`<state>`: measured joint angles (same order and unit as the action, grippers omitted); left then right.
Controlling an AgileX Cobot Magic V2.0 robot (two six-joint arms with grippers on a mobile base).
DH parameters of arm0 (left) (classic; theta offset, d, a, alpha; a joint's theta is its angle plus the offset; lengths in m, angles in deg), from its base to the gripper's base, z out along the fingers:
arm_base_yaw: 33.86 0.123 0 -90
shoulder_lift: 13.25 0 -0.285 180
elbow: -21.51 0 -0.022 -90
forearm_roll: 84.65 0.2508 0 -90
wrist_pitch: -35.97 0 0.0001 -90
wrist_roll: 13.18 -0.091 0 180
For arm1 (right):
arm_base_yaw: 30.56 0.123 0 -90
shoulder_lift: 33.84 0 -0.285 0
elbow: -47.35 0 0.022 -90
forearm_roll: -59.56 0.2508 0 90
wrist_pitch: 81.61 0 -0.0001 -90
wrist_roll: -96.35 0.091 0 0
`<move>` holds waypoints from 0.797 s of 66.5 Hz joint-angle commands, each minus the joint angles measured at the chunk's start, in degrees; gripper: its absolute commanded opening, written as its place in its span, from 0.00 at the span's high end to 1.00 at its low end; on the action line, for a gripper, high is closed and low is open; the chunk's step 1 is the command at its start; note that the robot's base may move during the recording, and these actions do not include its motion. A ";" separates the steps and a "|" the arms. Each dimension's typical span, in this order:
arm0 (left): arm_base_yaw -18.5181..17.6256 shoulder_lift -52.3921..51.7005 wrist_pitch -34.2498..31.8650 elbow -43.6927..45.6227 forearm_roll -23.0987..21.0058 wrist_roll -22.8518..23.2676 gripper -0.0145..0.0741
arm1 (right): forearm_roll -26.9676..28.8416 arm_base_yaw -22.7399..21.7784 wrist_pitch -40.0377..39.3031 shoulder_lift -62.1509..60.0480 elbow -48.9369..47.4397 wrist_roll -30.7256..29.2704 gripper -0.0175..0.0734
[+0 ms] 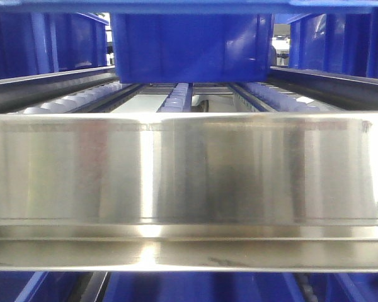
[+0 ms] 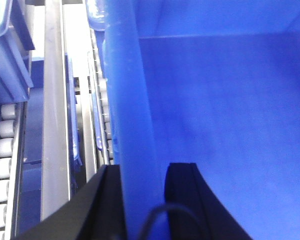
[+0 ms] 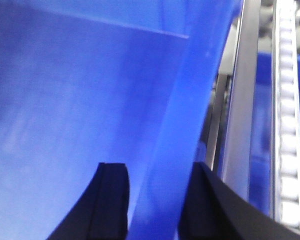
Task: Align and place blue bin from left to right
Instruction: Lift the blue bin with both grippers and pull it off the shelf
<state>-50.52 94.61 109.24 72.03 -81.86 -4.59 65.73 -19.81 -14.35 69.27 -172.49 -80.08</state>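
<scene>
left fingers point(image 2: 190, 200) pinch blue bin point(image 2: 225, 100) left wall; right fingers point(image 3: 110, 200) pinch right wall.

**Setting:** warehouse or factory storage area with gravity-flow racking.

**Evidence:**
- Lanes of pale plastic rollers point(image 1: 176, 97) run front to back towards 12 o'clock.
- A polished steel front rail point(image 1: 189, 176) spans the shelf edge.
- Metal lane dividers point(image 2: 55, 125) separate the tracks.
- A blue bin point(image 1: 192, 47) sits in the middle lane at 12 o'clock.
- Further blue crates point(image 1: 44, 44) fill the lanes at 10 and 2 o'clock.
- More blue plastic shows at 6 o'clock, on a lower tier point(image 1: 195, 286) beneath the rail.
</scene>
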 commanded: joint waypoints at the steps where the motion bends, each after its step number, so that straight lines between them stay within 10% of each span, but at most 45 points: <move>1: -0.38 -0.83 -3.31 -0.80 -2.79 -0.38 0.96 | -1.78 -0.35 -4.46 0.42 -0.67 0.56 0.88; 53: -0.38 -0.83 -3.31 -1.93 -1.96 -0.38 0.96 | -1.78 -0.35 -3.50 1.23 -0.67 0.56 0.88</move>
<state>-50.52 95.30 109.32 69.27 -81.63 -4.59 65.51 -19.81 -12.64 71.25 -172.38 -80.18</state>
